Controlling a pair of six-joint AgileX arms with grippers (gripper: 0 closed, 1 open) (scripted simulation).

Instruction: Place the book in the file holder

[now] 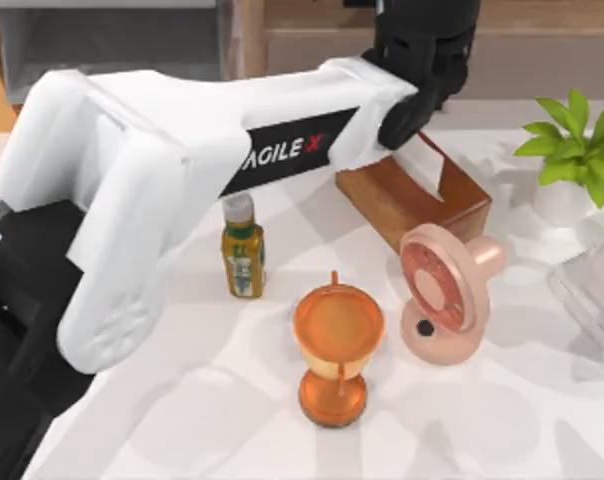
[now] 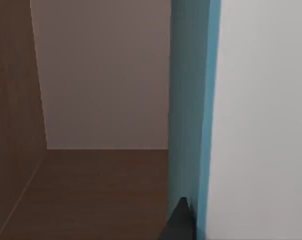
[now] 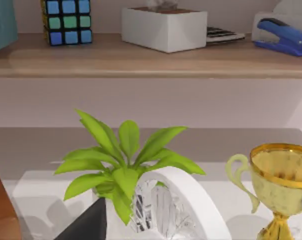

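Left gripper (image 1: pixel 410 105) is at the far back of the table, reached out over the tissue box (image 1: pixel 414 205), w/ the book (image 2: pixel 190 100) standing on edge in it. In my wrist view one dark fingertip (image 2: pixel 179 221) presses on the teal cover; the other is hidden behind the book, so I judge I'm clamped on it rather than seeing both sides. Ahead of my fingers is the file holder (image 2: pixel 106 75): pale grey back wall, brown floor below, brown side wall off to one side, well apart from the book. Book looks upright and about at the opening, but I can't tell how deep it is or whether its bottom edge touches the floor yet. Main risks, IMO: letting go too early, so a thin book w/ nothing to lean on flops flat or tips back out toward me; or pushing fwd w/ the bottom edge too low, so it jams on the front lip and twists in my grip. A thin cover held near one corner can also pivot if it drags on anything. When backing out, the tissue box sits right under my fingers and could get clipped; bottle (image 1: pixel 242 250) lies under my forearm, further back. Right gripper (image 3: pixel 88 222) is parked by the plant (image 3: pixel 123 165), not involved.
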